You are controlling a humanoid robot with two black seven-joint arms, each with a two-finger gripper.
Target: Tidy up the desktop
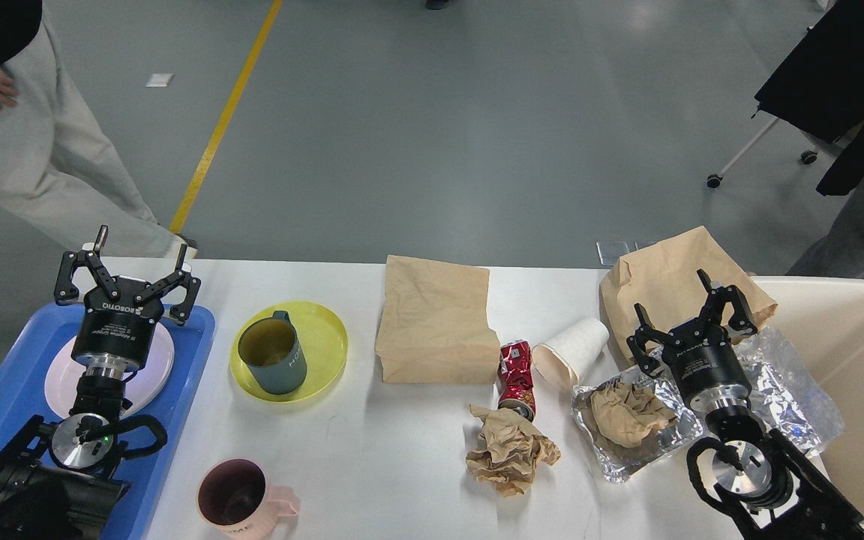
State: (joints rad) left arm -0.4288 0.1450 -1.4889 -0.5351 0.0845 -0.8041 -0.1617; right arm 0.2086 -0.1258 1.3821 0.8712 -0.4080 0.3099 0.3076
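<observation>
Head view shows you the white worktop (pixel 372 450) filling the lower middle, between a blue tray (pixel 4 397) at its left end and a cream bin (pixel 859 352) at its right end. On it, from left, sit a yellow plate (pixel 327 352) carrying a dark teal mug (pixel 273 361), a pink mug (pixel 241 499) near the front edge, a flat brown bag (pixel 436 322) at the middle, a crushed red can (pixel 517 377) just right of it, and a white paper cup (pixel 571 351) on its side beside the can. A crumpled paper ball (pixel 511 450) lies in front of the can. A foil sheet (pixel 612 442) holds another paper wad (pixel 627 412), and a second brown bag (pixel 664 277) lies at the far right corner.

Your left tool (pixel 128 274) hangs over the tray, above a white plate (pixel 57 382), fingers spread and holding nothing. Your right tool (pixel 691 319) hovers over the foil and the second bag, fingers likewise spread and empty.

A person (pixel 19 150) in pale trousers stands on the floor beyond the left corner.
</observation>
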